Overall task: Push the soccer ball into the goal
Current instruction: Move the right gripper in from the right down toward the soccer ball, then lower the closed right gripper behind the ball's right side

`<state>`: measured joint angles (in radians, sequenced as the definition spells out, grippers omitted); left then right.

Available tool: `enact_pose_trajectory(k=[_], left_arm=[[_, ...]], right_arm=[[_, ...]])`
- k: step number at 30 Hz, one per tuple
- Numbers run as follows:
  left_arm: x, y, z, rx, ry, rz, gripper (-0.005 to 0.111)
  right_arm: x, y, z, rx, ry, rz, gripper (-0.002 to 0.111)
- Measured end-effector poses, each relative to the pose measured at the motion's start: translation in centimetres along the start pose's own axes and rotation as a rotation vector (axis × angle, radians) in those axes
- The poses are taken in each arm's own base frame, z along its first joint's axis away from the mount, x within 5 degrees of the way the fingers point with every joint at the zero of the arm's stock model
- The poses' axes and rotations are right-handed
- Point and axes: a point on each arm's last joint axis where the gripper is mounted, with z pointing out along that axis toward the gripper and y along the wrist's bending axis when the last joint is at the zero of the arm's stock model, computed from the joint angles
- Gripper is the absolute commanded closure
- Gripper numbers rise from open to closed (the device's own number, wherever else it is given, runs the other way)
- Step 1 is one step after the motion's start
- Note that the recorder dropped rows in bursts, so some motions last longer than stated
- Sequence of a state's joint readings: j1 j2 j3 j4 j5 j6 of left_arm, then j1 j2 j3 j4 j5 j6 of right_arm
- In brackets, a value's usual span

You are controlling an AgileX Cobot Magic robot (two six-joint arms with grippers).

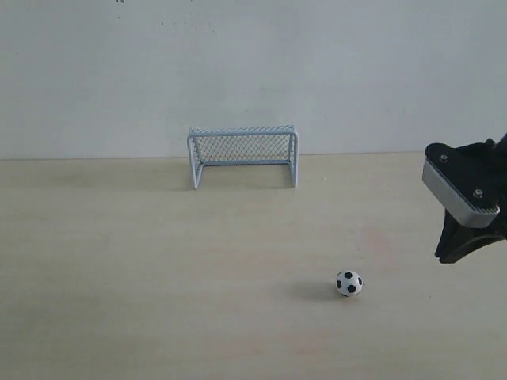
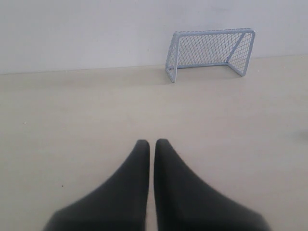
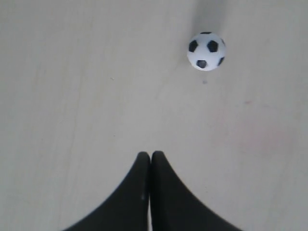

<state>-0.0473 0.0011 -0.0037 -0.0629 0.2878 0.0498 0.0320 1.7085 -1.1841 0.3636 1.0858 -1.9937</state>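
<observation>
Plainly, none of the push is done yet. In the exterior view the soccer ball [image 1: 348,283] sits on the bench [image 1: 158,261] toward its near edge, right of the middle. It is well apart from the goal [image 1: 242,154] at the far edge. The right gripper [image 1: 451,247] hangs by the right edge, clear of the ball.

In the left wrist view the left gripper [image 2: 152,144] is pressed almost together and empty, with the goal [image 2: 214,32] ahead.

In the right wrist view the right gripper [image 3: 150,155] is pressed together and empty, and the ball [image 3: 206,50] lies ahead, untouched. The whole roll to the goal remains.
</observation>
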Motion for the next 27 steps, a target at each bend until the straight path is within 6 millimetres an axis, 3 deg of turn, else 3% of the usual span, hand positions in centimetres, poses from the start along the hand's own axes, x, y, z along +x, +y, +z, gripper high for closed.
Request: enact_pose_trajectory(k=[8, 13, 19, 27], left_arm=[[0.0, 0.0, 0.0, 0.000, 0.000, 0.000, 0.102], [0.0, 0.0, 0.0, 0.000, 0.000, 0.000, 0.102], [0.0, 0.0, 0.0, 0.000, 0.000, 0.000, 0.102], [0.0, 0.0, 0.0, 0.000, 0.000, 0.000, 0.102]], right_arm=[[1.1, -0.2, 4.0, -0.138, -0.045, -0.011, 0.108], [-1.2, -0.9, 6.0, -0.158, -0.039, 0.006, 0.108], [-4.2, -0.8, 7.3, -0.216, 0.035, -0.123, 0.108], [-5.2, -1.2, 7.9, -0.181, 0.166, -0.266, 0.108]])
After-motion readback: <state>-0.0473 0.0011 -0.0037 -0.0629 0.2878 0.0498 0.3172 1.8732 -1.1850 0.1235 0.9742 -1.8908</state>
